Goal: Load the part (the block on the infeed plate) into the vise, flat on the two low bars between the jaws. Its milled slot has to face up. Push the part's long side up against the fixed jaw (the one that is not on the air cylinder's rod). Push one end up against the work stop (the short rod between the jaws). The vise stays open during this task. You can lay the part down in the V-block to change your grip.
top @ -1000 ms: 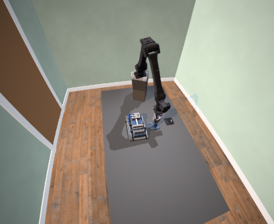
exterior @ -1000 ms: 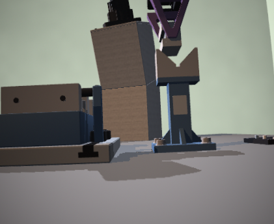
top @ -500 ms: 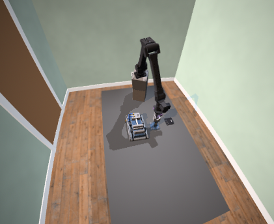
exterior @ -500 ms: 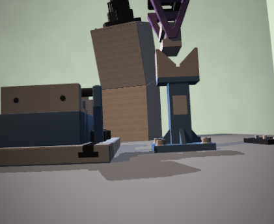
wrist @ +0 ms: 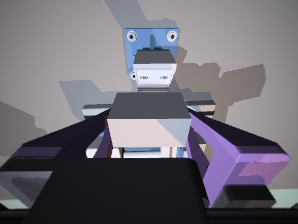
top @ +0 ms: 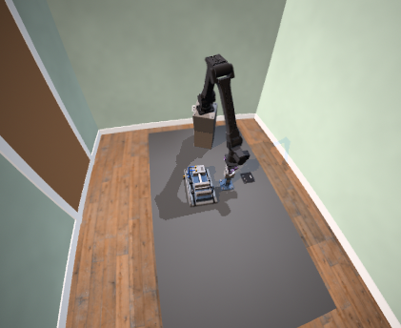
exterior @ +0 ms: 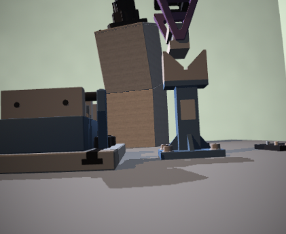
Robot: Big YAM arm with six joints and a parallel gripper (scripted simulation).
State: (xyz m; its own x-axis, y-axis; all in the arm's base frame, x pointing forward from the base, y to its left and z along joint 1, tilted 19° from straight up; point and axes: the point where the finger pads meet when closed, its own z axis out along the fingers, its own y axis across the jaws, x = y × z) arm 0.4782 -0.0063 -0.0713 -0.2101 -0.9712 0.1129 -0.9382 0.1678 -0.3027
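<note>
My gripper point(top: 228, 176) point(exterior: 179, 38) point(wrist: 149, 112) is shut on the part, with a purple finger on each side. The part point(exterior: 178, 52) point(wrist: 150, 133) is a pale block held above the V-block. The V-block point(exterior: 185, 77) stands on a blue post. In the exterior view the part's lower edge shows between the tops of the V's arms, with a gap above the notch. Whether it touches a V wall is unclear. The milled slot is not visible. The vise point(top: 201, 185) point(exterior: 43, 135) stands beside the V-block; its bars and work stop are not clear at this size.
The black infeed plate point(top: 245, 179) point(exterior: 276, 147) lies on the other side of the V-block from the vise, with no part on it. The V-block stand's blue foot point(exterior: 194, 154) point(wrist: 142, 46) has bolt heads at its corners. The arm's pedestal point(top: 204, 131) point(exterior: 130, 61) stands behind.
</note>
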